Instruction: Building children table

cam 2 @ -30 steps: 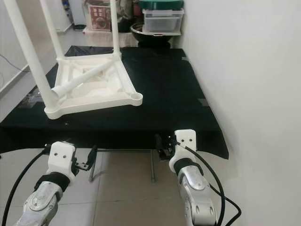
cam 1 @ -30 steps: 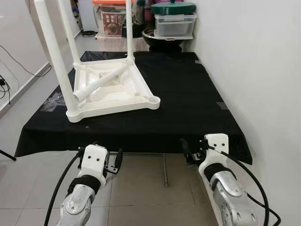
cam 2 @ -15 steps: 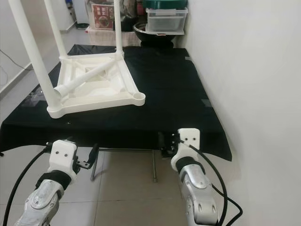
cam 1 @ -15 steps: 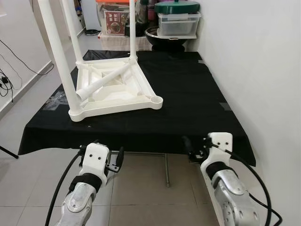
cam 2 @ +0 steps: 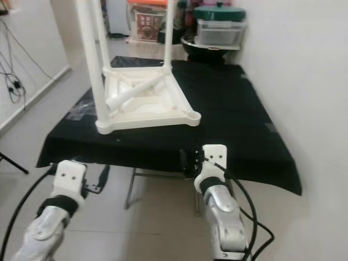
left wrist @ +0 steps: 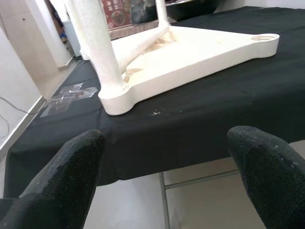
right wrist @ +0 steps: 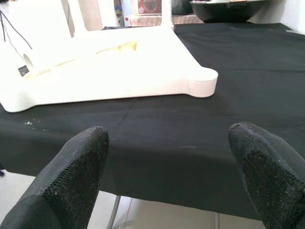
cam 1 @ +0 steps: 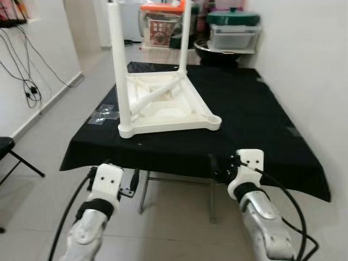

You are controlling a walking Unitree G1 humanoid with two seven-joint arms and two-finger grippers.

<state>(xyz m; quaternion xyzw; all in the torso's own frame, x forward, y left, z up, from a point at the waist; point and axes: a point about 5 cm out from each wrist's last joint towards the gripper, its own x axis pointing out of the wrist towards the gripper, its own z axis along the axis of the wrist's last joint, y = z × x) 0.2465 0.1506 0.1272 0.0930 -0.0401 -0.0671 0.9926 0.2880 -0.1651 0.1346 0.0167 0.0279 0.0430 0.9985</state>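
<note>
An upturned white plastic children's table (cam 1: 168, 106) lies on a black-clothed work table (cam 1: 255, 117). Three white legs stand up from it, the nearest one (cam 1: 119, 60) at the front left corner. A loose leg (cam 1: 157, 93) lies slanted across its underside. The front right corner socket (cam 1: 215, 120) has no leg in it. My left gripper (left wrist: 167, 140) is open in front of the cloth's front edge, facing the front left corner. My right gripper (right wrist: 167, 136) is open too, low in front of the empty corner socket (right wrist: 202, 81). Nothing is held.
Plastic storage boxes (cam 1: 231, 37), a dark bowl (cam 1: 215, 51) and a green lid (cam 1: 232, 17) crowd the far end. A white wall (cam 1: 310, 65) runs along the right. Cables (cam 1: 27, 70) hang on the left wall. A clear plastic bag (cam 1: 102, 113) lies on the cloth's left edge.
The camera has moved back and swung left, so the whole scene sits further right and more floor shows. Both grippers stay open in front of the cloth's front edge.
</note>
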